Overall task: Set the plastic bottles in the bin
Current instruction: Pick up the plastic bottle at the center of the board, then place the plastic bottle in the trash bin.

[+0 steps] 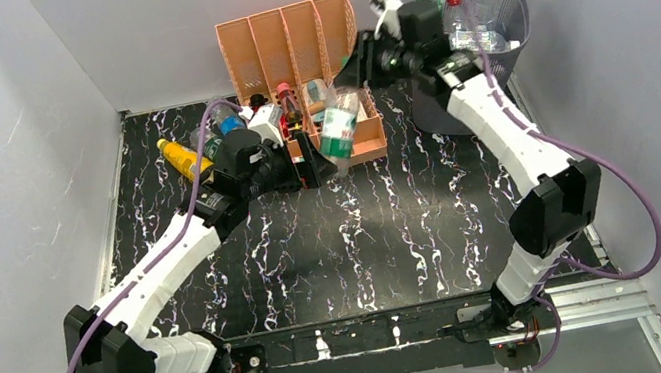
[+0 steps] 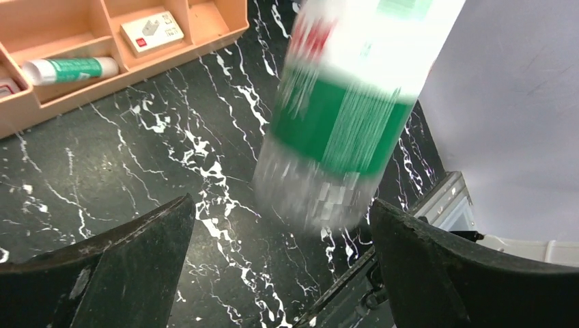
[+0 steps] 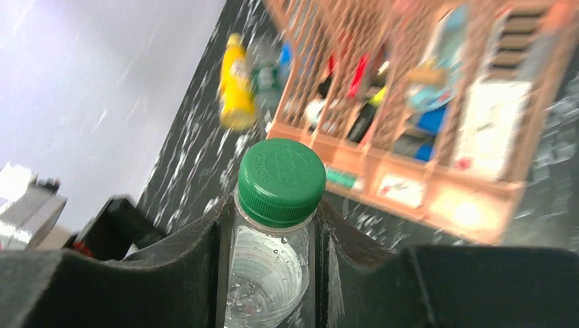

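The right claw [image 3: 273, 222] pinches a green-labelled bottle [image 1: 338, 132] by the neck just under its green cap, holding it tilted above the tabletop [image 1: 366, 241] in front of the organizer [image 1: 287, 42]. The left claw [image 2: 281, 208] is spread wide on either side of its base, not touching. The bin [image 1: 441, 112], far right, holds several bottles [image 1: 484, 4].

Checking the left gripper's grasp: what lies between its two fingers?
The green-labelled bottle, blurred, apart from both fingers; the left wrist view shows it. The right gripper grips its neck.
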Tool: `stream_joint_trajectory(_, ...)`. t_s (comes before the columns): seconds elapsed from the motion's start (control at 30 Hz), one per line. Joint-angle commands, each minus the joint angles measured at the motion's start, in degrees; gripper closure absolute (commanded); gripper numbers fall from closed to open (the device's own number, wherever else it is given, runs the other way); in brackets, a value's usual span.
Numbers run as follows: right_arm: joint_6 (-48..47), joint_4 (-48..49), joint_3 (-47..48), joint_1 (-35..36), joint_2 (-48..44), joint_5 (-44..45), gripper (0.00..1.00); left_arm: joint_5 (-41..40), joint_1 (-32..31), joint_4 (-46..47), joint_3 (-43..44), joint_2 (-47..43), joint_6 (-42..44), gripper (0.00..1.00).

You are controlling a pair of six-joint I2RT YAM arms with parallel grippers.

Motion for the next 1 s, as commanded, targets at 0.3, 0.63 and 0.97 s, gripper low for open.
stream_joint_trajectory(0.3, -21.2, 11.3, 11.3, -10.0, -15.1, 44.1, 0.78, -4.5, -0.2, -3.4, 1.0, -3.6, 3.4, 0.02)
stream_joint_trajectory(0.63, -38.4, 30.1, 4.8, -10.0, -13.5, 67.1, 0.79, -4.4, -0.2, -3.0, 1.6, -0.7, 5.3, 0.02)
stream_joint_trajectory(0.97, -49.2, 44.3, 7.2, -14.2, -2.0, 74.4, 0.79, -3.4, 0.8, -3.5, 3.3, 2.8, 7.6, 0.02)
